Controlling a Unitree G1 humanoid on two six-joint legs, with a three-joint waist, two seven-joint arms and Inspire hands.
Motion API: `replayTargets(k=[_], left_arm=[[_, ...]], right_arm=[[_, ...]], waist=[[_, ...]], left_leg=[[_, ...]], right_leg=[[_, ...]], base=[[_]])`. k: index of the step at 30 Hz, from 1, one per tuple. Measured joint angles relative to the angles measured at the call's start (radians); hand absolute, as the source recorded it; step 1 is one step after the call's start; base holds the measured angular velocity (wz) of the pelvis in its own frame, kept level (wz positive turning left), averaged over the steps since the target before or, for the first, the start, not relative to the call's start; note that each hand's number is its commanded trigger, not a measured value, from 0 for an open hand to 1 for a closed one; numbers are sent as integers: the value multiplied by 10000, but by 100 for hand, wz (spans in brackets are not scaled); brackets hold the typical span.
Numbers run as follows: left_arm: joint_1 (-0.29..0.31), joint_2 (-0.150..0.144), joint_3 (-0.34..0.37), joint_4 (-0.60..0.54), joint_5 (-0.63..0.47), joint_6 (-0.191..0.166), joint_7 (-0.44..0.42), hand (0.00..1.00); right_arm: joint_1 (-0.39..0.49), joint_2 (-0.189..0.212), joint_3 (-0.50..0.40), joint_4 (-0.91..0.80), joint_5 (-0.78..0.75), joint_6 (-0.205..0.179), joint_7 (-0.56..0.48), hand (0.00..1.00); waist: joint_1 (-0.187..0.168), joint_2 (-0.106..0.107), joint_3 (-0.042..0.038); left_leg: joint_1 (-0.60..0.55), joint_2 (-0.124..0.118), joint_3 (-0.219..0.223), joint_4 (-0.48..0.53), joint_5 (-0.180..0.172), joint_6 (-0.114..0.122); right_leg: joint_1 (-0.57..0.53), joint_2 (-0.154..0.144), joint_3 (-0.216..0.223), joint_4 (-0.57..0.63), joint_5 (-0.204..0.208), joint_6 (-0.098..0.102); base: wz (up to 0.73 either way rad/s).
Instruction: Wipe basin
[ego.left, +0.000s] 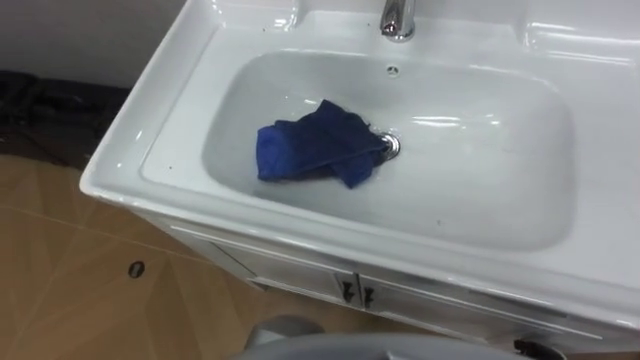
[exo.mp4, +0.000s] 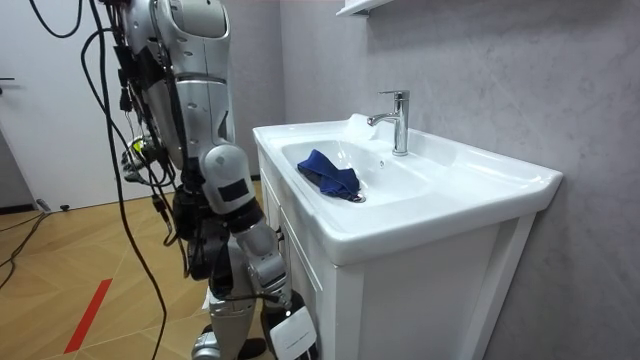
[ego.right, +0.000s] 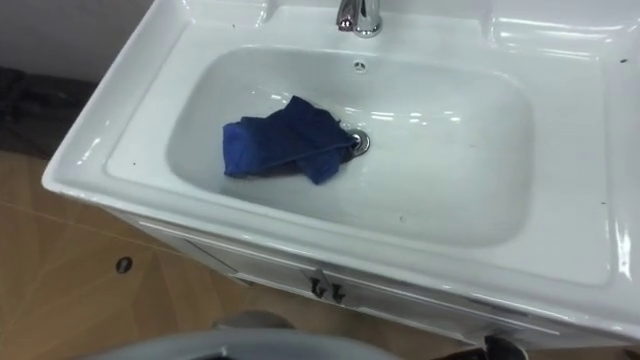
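A crumpled blue cloth (ego.left: 310, 152) lies in the white basin (ego.left: 480, 190), left of the middle, with one edge over the chrome drain (ego.left: 390, 146). In the room view the cloth (exo.mp4: 330, 173) rests in the basin with no hand on it. I stand close in front of the washstand. My right hand (exo.mp4: 275, 300) hangs low beside the cabinet front, well below the basin rim (exo.mp4: 330, 225).
A chrome tap (ego.left: 397, 17) stands at the back rim, above the overflow hole (ego.left: 393, 70). Below the basin are white cabinet doors with dark handles (ego.left: 355, 292). Wooden floor lies to the left, and dark cables (exo.mp4: 130, 200) hang by my body.
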Motion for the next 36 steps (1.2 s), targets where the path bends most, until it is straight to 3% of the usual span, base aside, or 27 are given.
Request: replayTargets(k=[4, 6, 8, 12, 14, 21, 26, 29, 36], left_arm=[[206, -363, -1187, 1340, 268, -3, -513, 0], [148, -540, -1733, 2028, 1182, 39, -809, 0], [77, -661, -2728, 2593, 2679, 190, -1284, 0], [-5, -695, -3916, 2702, 4672, 311, -2160, 0], [-249, -692, -4547, 2733, 5647, 390, -2639, 0], [-579, -712, -4957, 2720, 7282, 680, -3906, 0], [-681, -721, -5318, 2730, 8140, 1083, -4485, 0], [-816, -739, -5450, 2960, 8657, 1194, -4820, 0], [-863, -878, -5535, 2924, 9572, 1585, -5455, 0]], right_arm=[[-82, 99, 4, 216, -36, -69, 108, 0], [-259, 188, -2, 437, -48, -108, 68, 0], [-370, 288, 19, 737, 10, -120, 71, 0], [-381, 327, 109, 752, 261, -234, 207, 0], [-389, 347, 228, 750, 308, -385, 250, 0], [-212, 385, 382, 751, 646, -582, 431, 0], [-284, 382, 384, 1153, 621, -789, 349, 0], [-292, 412, 353, 1401, 699, -843, 282, 0], [-251, 428, 266, 1515, 576, -586, 304, 0]], waist=[[-295, -221, 6], [-443, -286, 34], [-633, -338, 50], [-1106, -437, 80], [-1395, -456, 138], [-1777, -718, 138], [-2040, -654, 124], [-2262, -635, 129], [-2624, -644, 126]], left_leg=[[25, 2, 68, 17, 11, 18], [19, 3, 81, 20, 8, 22], [45, 9, 86, 42, -6, 39], [6, 17, 100, 129, -6, 39], [-3, 16, 113, 178, -7, 38], [152, 80, 653, 157, -80, 126], [301, 132, 960, 96, -193, 195], [487, 131, 958, 45, -227, 209], [555, 179, 1086, 20, -254, 207]], right_leg=[[80, -23, -84, 2, -5, 7], [124, -24, -79, -1, -4, 8], [179, -26, -106, -1, -6, 10], [211, -45, -128, 13, -6, 10], [239, -62, -136, 1, -6, 10], [203, -58, 217, 16, -9, 27], [221, -45, 685, 93, 35, 103], [337, -51, 717, 147, 36, 105], [330, -31, 800, 166, 36, 106]], base=[[4], [2], [5], [6], [0], [-18], [-19], [-2], [-6]])
